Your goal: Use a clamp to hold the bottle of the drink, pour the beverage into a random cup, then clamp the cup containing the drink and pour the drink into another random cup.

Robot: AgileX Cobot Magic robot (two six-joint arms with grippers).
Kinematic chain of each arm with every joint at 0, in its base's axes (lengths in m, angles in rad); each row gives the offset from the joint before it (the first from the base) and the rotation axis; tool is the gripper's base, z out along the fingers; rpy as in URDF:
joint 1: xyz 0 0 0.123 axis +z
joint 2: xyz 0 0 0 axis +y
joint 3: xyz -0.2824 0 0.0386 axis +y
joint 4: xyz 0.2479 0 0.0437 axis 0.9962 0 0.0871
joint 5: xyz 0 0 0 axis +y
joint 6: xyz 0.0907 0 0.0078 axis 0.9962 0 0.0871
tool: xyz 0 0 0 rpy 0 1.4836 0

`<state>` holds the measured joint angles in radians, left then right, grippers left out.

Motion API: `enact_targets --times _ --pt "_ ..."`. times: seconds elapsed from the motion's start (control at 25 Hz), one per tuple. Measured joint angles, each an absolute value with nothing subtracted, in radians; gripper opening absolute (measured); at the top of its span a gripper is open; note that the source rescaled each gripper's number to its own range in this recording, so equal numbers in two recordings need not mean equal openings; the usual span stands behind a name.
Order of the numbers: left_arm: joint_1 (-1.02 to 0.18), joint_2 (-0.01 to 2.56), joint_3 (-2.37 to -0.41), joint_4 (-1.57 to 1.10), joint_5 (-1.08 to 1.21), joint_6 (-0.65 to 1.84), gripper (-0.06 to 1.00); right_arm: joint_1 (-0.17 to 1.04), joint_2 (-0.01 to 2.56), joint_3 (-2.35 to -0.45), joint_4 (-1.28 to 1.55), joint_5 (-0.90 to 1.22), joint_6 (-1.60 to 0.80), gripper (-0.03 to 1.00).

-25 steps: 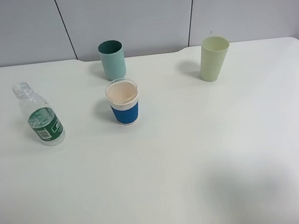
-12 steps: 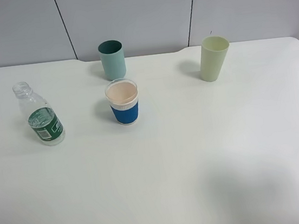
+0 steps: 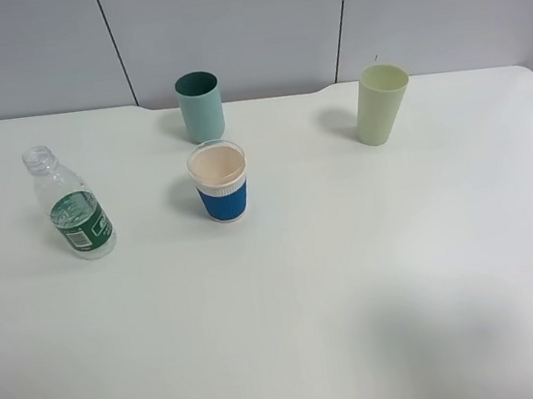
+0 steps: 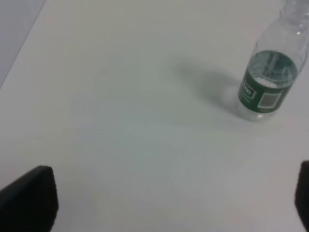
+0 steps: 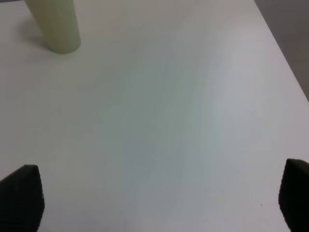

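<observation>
Exterior high view: a white table [image 3: 354, 276] carries four items, all upright and apart from one another. The bottle [image 3: 72, 212] stands toward the left side, uncapped, green label round its middle; whether it holds liquid cannot be told. The blue cup [image 3: 220, 182] stands near the table's middle, its pinkish inside showing. The teal tumbler [image 3: 201, 106] stands just behind the blue cup, toward the back edge. A pale green tumbler [image 3: 381, 104] stands well to the right, also near the back edge. Neither arm appears in this view. Left wrist view: the left gripper [image 4: 174, 203] shows only as two dark finger ends at the picture's edges, set wide apart with bare table between them and nothing held; the bottle [image 4: 268, 84] stands ahead of it, clear of both fingers. Right wrist view: the right gripper [image 5: 161, 200] likewise has its fingers spread wide over bare table, holding nothing; the pale green tumbler [image 5: 54, 25] stands ahead, well apart from it.
</observation>
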<state>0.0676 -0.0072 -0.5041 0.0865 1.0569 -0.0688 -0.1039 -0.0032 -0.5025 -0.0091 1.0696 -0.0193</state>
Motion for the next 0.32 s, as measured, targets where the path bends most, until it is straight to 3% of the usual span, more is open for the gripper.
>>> enact_targets --times 0.32 --pt "0.068 -0.007 -0.504 0.086 1.057 -0.069 1.00 -0.104 -0.003 -0.502 -0.009 1.070 -0.019 0.93"
